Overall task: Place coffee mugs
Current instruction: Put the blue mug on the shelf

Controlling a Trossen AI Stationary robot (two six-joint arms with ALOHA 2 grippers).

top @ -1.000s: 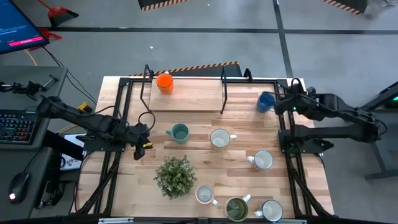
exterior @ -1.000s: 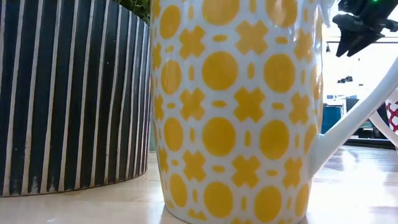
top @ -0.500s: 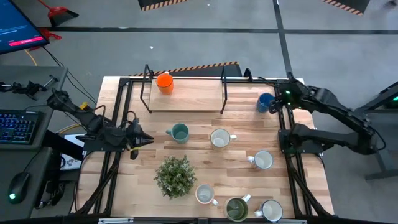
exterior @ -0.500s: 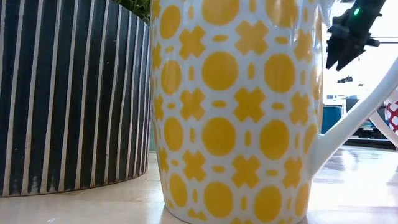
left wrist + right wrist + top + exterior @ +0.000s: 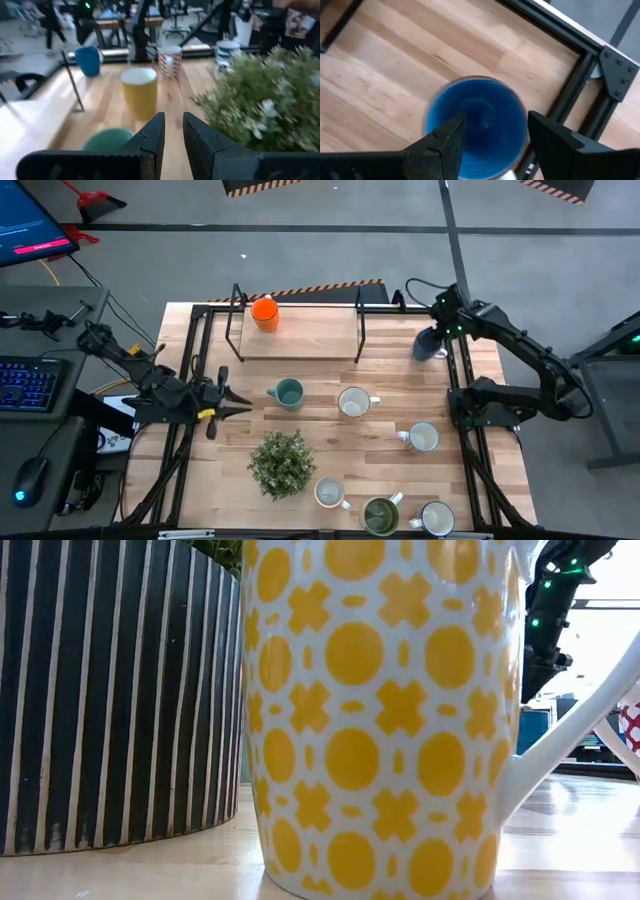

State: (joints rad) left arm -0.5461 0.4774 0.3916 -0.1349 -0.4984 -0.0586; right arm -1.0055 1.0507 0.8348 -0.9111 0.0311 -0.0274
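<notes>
Eight mugs sit on the worktop [image 5: 310, 405]. Left pincer [image 5: 232, 402], fingers slightly apart and empty, points at the teal mug [image 5: 288, 393], presumably next. Right pincer [image 5: 492, 137], partly open, straddles the blue mug [image 5: 476, 125] at the far right, ready to clamp.

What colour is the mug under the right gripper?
Blue mug, seen best in the right wrist view, below the open right gripper.
</notes>
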